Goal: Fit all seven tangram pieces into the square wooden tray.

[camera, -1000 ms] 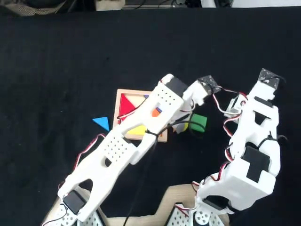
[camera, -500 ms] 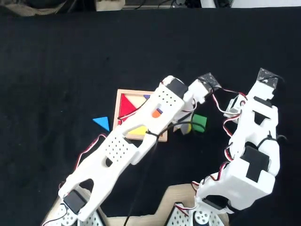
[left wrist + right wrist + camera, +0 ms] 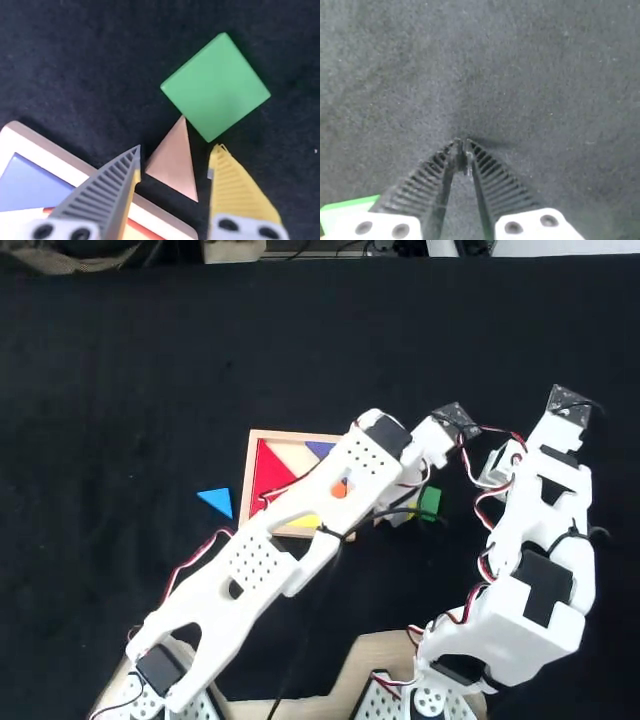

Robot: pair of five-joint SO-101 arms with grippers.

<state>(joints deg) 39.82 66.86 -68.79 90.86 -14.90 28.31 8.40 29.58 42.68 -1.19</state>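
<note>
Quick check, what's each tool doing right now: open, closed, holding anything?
Left tool: open, its fingers either side of the tan triangle, not clamped on it.
Right tool: closed, holding nothing.

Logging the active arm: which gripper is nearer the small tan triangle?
Left. The left gripper straddles the tan triangle, one finger on each side. The right gripper is shut over black cloth, near the green square.

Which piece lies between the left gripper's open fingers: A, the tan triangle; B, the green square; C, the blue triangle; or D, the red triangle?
A: in the left wrist view the tan triangle lies between the fingers of the left gripper, the green square just past its tip.
</note>
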